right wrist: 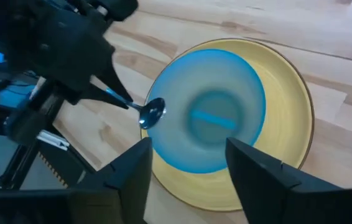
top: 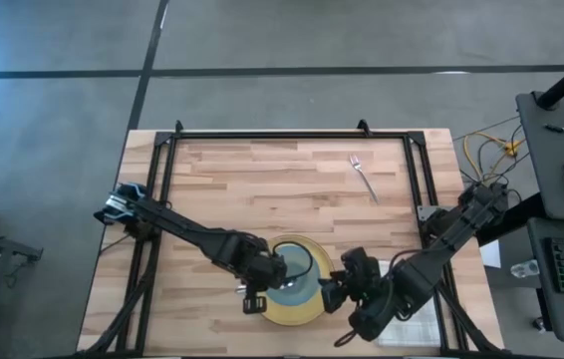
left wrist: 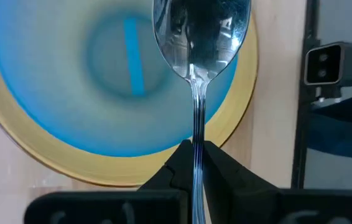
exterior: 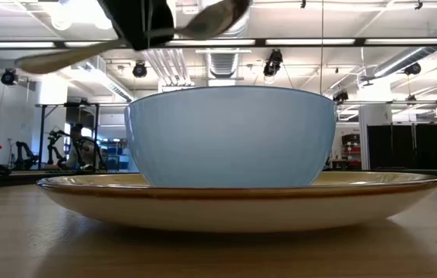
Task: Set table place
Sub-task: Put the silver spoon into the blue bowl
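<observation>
A light blue bowl point(top: 293, 283) stands on a yellow plate point(top: 309, 310) near the table's near edge. It also shows in the low view point(exterior: 230, 137). My left gripper point(top: 259, 287) is shut on a metal spoon point(left wrist: 201, 37) held above the bowl's left rim. My right gripper point(right wrist: 188, 149) is open and empty just right of the plate and above it, its fingers pointing toward the bowl point(right wrist: 210, 118). My left gripper pinches the spoon's handle point(left wrist: 196, 134) between its two fingers point(left wrist: 221, 167), a short way behind the spoon's bowl. The fingers come from above and lie across the handle. The spoon is lifted clear and roughly level point(exterior: 203, 22), with its bowl end over the blue bowl's rim point(right wrist: 153, 112).
A fork point(top: 364, 176) lies on the wood table point(top: 262, 189) at the far right. A white napkin point(top: 414, 325) lies by the near right edge under my right arm. Black rails point(top: 167, 170) frame the table.
</observation>
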`<control>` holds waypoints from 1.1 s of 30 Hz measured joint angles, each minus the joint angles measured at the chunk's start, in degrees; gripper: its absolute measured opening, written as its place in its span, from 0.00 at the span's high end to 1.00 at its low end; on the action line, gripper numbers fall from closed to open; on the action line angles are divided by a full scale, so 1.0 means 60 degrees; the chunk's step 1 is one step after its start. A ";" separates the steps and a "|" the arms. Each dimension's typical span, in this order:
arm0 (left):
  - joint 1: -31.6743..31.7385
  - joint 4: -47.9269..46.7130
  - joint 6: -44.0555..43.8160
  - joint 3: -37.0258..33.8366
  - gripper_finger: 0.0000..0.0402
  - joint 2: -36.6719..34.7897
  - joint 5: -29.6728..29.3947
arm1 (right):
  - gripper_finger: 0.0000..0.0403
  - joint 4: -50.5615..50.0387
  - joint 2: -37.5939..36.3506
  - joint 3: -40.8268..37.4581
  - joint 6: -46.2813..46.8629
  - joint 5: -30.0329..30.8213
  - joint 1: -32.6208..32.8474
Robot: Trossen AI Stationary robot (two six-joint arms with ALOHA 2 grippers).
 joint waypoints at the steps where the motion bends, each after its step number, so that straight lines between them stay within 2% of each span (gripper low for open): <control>1: 0.0000 -0.0040 0.0000 -0.0003 1.00 0.0073 0.0013 | 0.54 0.0000 0.0003 -0.0003 0.0003 0.0008 0.0035; 11: 0.0249 -0.0161 0.0291 -0.0003 1.00 0.0354 0.0072 | 0.81 0.0013 0.0019 -0.0098 0.0069 0.0235 0.0101; 20: 0.0517 -0.0285 0.0313 -0.0003 1.00 0.0356 0.0285 | 0.96 0.0168 0.0019 -0.0641 0.1068 0.0522 0.0101; 27: 0.0593 -0.0331 0.0317 -0.0003 1.00 0.0437 0.0418 | 0.98 0.0453 0.0026 -0.1337 0.1797 0.0499 0.0104; 33: 0.0630 -0.0257 0.0244 -0.0007 1.00 0.0442 0.0458 | 0.98 0.0879 0.0026 -0.1661 0.1807 0.0495 0.0104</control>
